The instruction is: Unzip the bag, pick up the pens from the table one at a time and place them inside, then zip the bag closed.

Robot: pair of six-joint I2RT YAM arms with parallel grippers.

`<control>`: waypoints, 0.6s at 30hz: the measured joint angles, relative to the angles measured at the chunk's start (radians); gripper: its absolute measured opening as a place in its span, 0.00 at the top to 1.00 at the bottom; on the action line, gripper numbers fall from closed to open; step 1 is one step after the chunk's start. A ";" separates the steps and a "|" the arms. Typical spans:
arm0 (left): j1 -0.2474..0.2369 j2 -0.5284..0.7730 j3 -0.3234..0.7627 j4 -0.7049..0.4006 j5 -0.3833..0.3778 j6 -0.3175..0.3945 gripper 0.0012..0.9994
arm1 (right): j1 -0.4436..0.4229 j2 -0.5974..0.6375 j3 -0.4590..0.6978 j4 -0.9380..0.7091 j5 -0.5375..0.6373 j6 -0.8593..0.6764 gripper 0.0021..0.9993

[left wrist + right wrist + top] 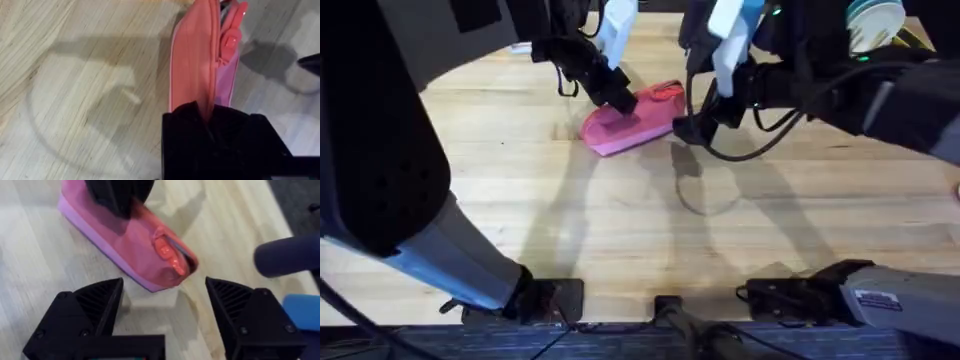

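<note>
- Overhead view gives us the layout: the bag (632, 122) lies on the counter (620, 230) at the far middle, with both arms reaching in over it.
- Our left gripper (617, 97) is clenched on the bag's upper edge near its middle, pinning the fabric; in the left wrist view the pink cloth runs straight into the black fingers (220, 135).
- Our right gripper (165, 297) is released, jaws spread wide, hovering just beside the bag's right end where the puller sits.
- We judge the step in hand to be taking hold of the zipper tab (167, 255), either to open or to close the bag; we cannot tell which, since no pens are in view on the counter.
- To do it well, we want the right gripper lowered so the tab sits squarely between the jaws, then closed on the tab alone, not on the fabric.
- We keep the left grip firm so the bag does not slide, and we pull along the zipper line, not upward.
- The bag looks soft and slightly bulged: pink on the side panel, a warmer coral on top, a glossy coral-red tab at the end, the zipper track (218, 50) running lengthwise.
</note>
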 joint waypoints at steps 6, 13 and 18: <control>0.000 0.000 0.000 0.000 0.000 0.000 0.96 | 0.000 0.061 0.000 0.009 -0.091 -0.116 0.00; 0.000 0.000 0.000 0.000 0.000 0.000 0.96 | 0.000 0.061 0.000 0.016 -0.152 -0.188 0.07; 0.000 0.000 0.000 0.002 -0.001 0.000 0.96 | 0.000 0.061 0.000 0.047 -0.158 -0.199 0.13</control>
